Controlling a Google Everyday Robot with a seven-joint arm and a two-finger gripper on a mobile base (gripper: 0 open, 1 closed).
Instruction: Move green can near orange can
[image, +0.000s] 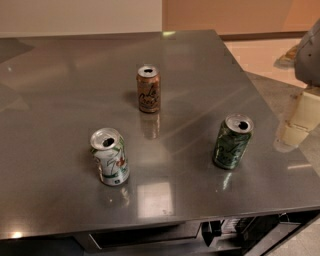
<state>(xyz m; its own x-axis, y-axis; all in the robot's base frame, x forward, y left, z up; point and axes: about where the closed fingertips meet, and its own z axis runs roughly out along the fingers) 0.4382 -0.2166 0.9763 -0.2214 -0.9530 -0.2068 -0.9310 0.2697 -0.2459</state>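
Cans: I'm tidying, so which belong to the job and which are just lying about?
For the job: green can, front right; orange can, behind centre; gripper, at the right edge beside the table.
Just lying about: white can, front left.

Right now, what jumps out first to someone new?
Three upright open cans on a shiny grey table: the orange can at centre back, the green can front right, a white can front left, all well apart. The gripper hangs at the view's right edge, touching no can.
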